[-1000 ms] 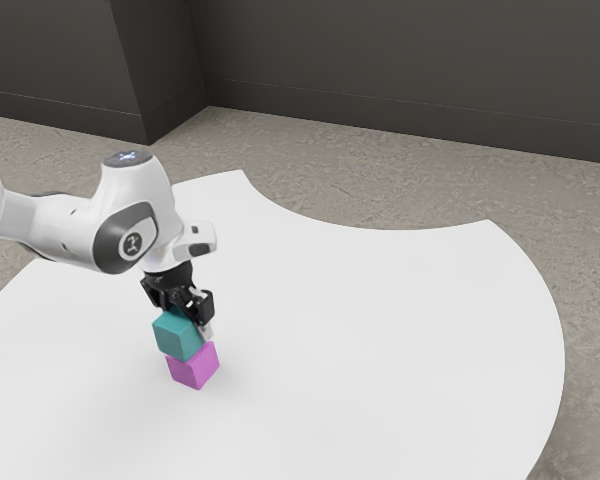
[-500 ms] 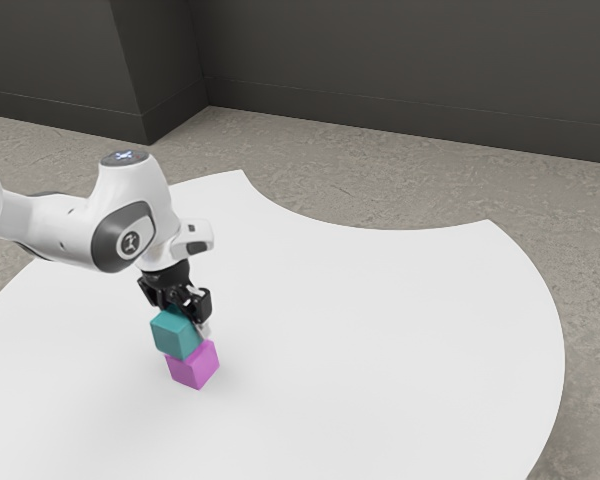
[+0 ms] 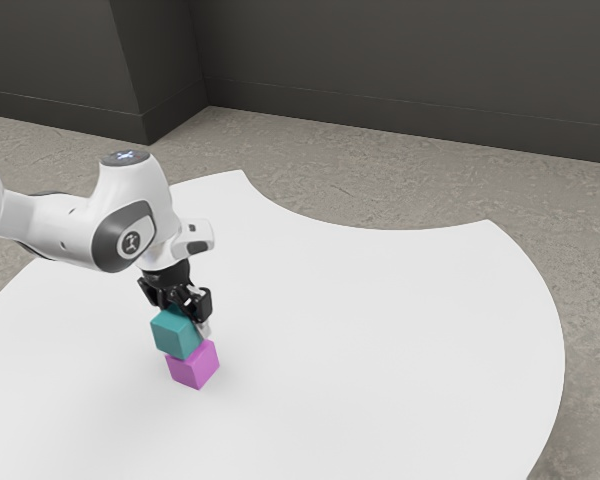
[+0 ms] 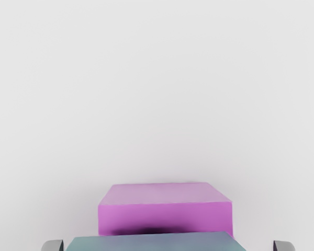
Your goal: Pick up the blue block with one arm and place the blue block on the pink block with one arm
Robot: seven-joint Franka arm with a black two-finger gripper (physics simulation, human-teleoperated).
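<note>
Found blue block [image 3: 174, 333] just above pink block [image 3: 193, 368] and set slightly toward the exterior view's left of it. Located gripper [image 3: 181, 316] directly above pink block, down at the blue block; cannot tell whether clamped or released. Noted open white table [image 3: 380, 330] on every side of pink block, with all curved table edges well apart from it.

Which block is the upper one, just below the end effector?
The blue block, directly under the end effector; the pink block lies beneath it on the table.
</note>
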